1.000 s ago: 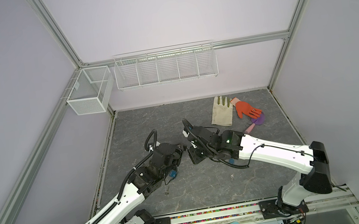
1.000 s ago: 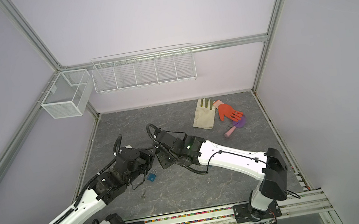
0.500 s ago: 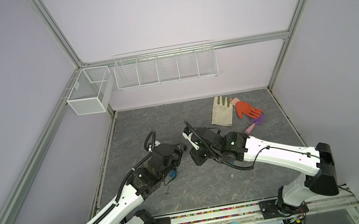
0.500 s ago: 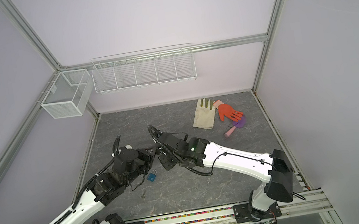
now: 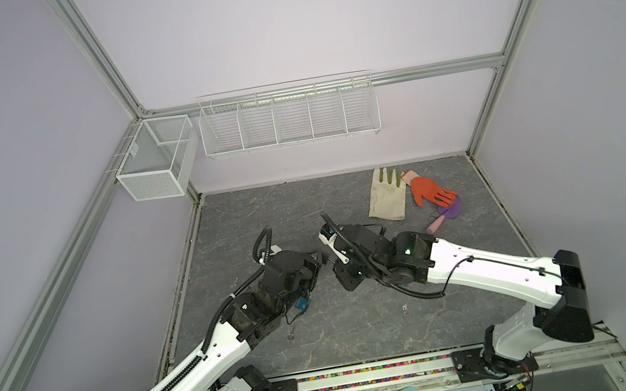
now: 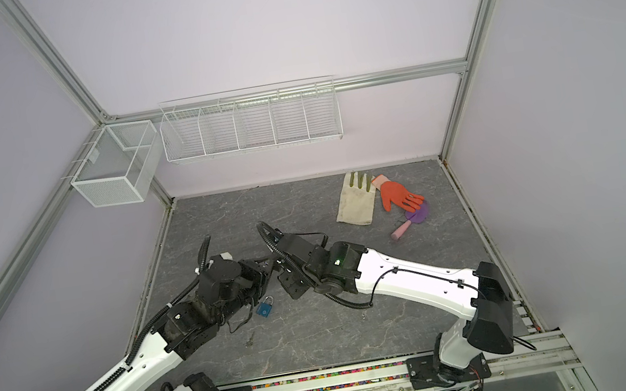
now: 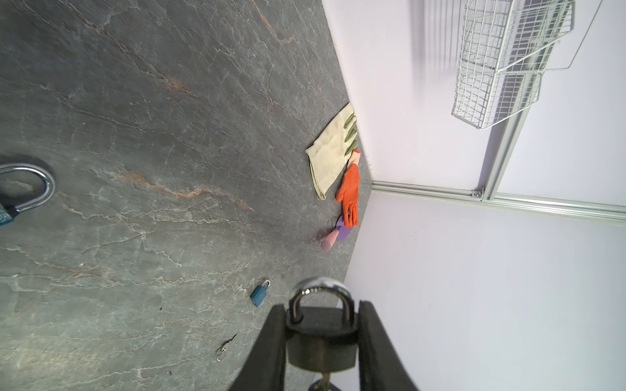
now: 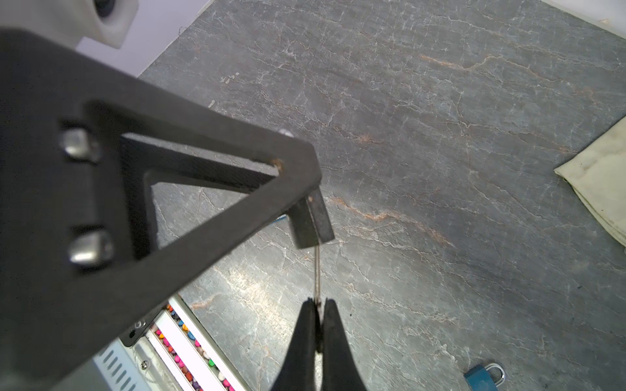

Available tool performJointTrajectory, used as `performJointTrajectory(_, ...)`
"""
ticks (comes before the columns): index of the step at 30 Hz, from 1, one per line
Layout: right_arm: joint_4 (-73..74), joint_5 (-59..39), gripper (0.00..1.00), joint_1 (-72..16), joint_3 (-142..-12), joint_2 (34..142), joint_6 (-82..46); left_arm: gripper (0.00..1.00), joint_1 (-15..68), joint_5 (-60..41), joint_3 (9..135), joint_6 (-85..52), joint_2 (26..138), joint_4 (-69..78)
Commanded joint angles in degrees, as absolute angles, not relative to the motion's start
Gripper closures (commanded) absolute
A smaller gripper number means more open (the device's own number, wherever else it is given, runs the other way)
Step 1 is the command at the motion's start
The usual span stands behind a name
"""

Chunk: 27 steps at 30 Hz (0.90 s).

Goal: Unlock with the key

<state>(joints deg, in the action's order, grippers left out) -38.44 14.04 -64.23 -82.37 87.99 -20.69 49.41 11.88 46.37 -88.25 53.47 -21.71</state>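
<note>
Right wrist view, key [image 8: 317, 270] tip hidden inside black padlock [image 8: 311, 223]

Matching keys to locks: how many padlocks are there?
3: black padlock in left tool; blue padlock on open floor; second blue padlock beside left arm. Others may be hidden.

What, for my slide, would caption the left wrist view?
Left gripper clamps a dark padlock, a key in its base; orange glove beyond.

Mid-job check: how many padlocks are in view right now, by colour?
Black padlock with a silver shackle, held off the surface: 1
Blue padlocks with silver shackles, lying on the grey stone-look table, one and another: 2
Total: 3
</note>
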Motion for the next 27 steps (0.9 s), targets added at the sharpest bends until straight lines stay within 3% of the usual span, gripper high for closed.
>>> performJointTrajectory(1,-37.04,12.78,0.93,-64.34,-83.82,87.56,-18.99,1.0,49.68,9.25,46.2,-86.7,53.11,-21.99)
performJointTrajectory(7,-34.06,4.74,0.94,-62.89,-83.49,85.55,-23.36,1.0,49.48,7.81,44.21,-85.98,52.39,-20.21)
performJointTrajectory(22,-44.58,14.87,0.93,-64.69,-84.87,86.39,-21.73,1.0,47.04,7.04,44.48,-84.3,52.32,-21.38)
performJointTrajectory(27,-44.48,12.87,0.93,-65.09,-84.21,86.66,-22.45,1.0,46.37,6.36,44.38,-84.7,52.31,-21.2)
